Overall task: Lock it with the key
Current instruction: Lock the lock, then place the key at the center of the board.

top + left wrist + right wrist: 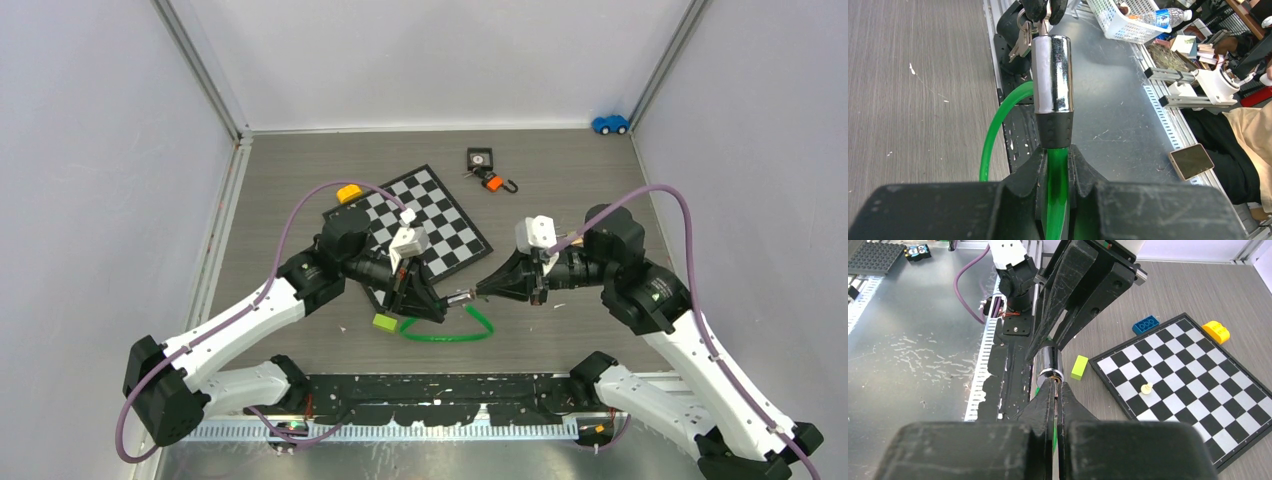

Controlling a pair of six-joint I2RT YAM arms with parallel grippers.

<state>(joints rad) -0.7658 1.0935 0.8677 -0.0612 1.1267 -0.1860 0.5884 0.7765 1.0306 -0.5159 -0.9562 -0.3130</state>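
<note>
Grey worktop [600,180]: left claw [1055,160] clamps the green cable lock [1052,75], right claw [1054,385] pinched shut on its keys [1023,40].

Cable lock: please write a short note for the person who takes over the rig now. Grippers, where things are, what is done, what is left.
Left gripper: shut on the green cable, just below the lock cylinder.
Right gripper: shut on the key at the cylinder's far end; spare keys hang from its ring.
Done: lock steadied, key at the keyhole, seemingly inserted.
Left: turn the key, check that it locks, then probably release.
</note>
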